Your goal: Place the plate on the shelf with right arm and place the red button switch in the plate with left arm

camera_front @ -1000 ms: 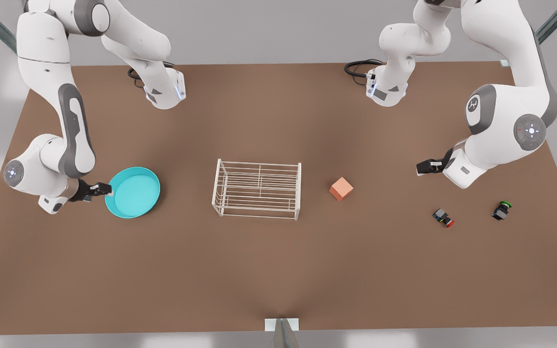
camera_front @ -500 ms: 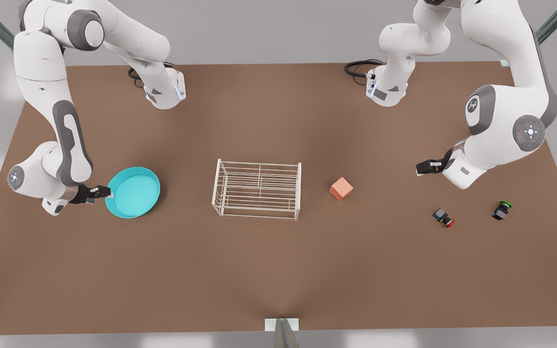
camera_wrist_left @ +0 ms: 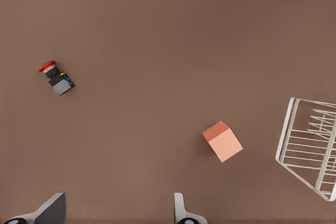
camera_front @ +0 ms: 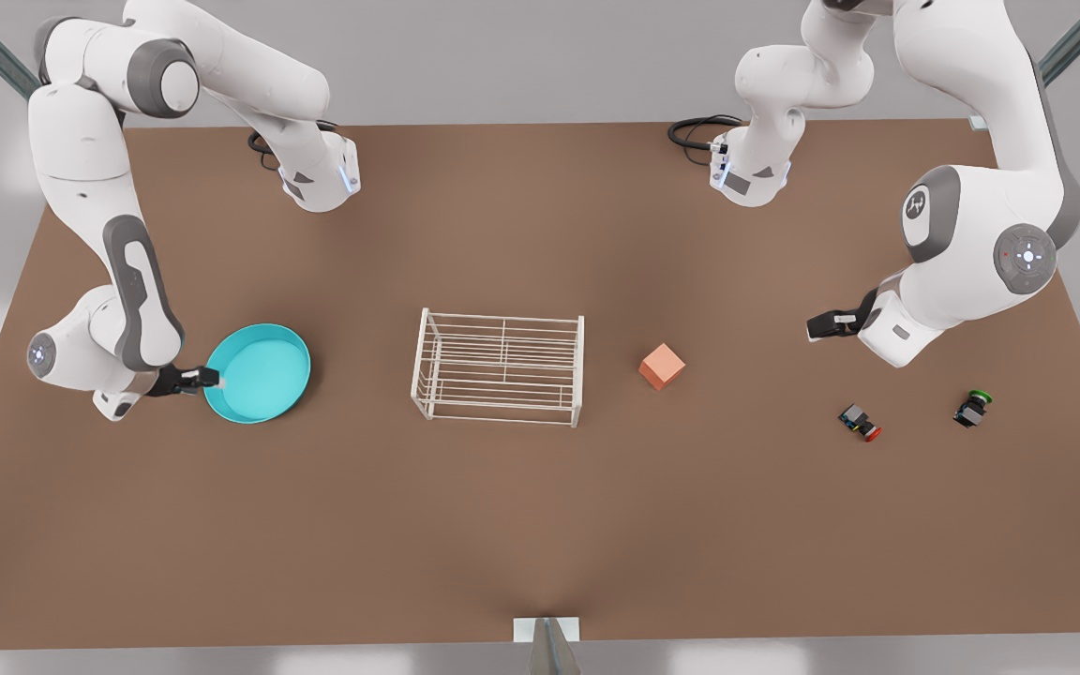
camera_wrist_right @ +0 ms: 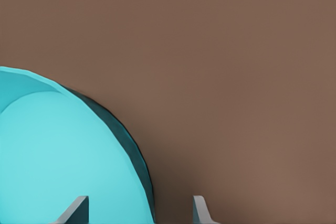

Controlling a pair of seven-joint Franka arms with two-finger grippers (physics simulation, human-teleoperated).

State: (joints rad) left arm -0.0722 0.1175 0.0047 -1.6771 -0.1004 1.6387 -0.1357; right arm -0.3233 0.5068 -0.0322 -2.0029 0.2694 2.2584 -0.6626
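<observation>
Right gripper (camera_front: 207, 378): at the front view's left, low over the table (camera_front: 540, 525), at the plate's rim on the side away from the wire rack. Its fingers (camera_wrist_right: 79, 209) are spread, one over the plate's inside and one outside the rim, so the rim runs between them. They have not closed on it.

Plate (camera_front: 259, 372): a round turquoise dish with a raised rim, flat on the table, well apart from the shelf toward the front view's left. In the right wrist view its rim (camera_wrist_right: 118, 129) curves up between the two fingertips.

Shelf (camera_front: 499, 367): a white wire rack standing near the table's middle, with nothing on its top bars. One corner (camera_wrist_left: 310, 145) appears in the left wrist view.

Left gripper (camera_front: 826, 324): at the front view's right, hanging above the table with its fingers (camera_wrist_left: 184, 211) wide apart and holding nothing. This arm waits.

Red button switch (camera_front: 860, 422): lying on its side on the table, near the left gripper but not under it, offset toward the table's front edge. In the left wrist view it (camera_wrist_left: 55, 77) lies well clear of both fingertips.

Green-capped switch (camera_front: 972, 408): on the table just beyond the red one, toward the front view's right.

Orange cube (camera_front: 661, 366): on the table between the shelf and the red button switch, nearer the shelf.
</observation>
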